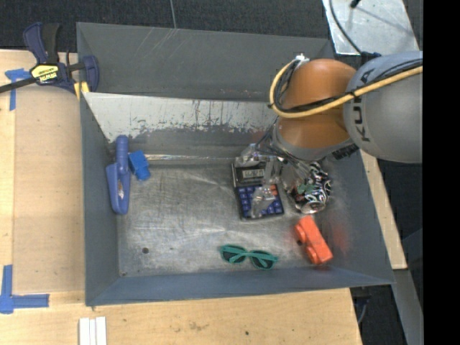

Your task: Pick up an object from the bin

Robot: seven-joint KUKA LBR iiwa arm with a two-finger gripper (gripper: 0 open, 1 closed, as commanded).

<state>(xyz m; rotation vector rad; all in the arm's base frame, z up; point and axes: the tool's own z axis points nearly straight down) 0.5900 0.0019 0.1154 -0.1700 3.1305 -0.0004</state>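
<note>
My gripper [269, 171] hangs low in the right half of the bin, under the arm's orange cover. It is directly over a blue calculator [259, 204] with a grey display that lies flat on the bin floor; the gripper hides part of its upper right side. Just right of the gripper lies a small rounded thing [312, 190] patterned in black, white, red and green. An orange plastic toy [313, 241] rests a little further toward the front right corner.
Green sunglasses [249, 256] lie near the front wall, below the calculator. A blue spring clamp [118, 175] lies along the left wall. The arm and its orange cover overhang the back right of the bin.
</note>
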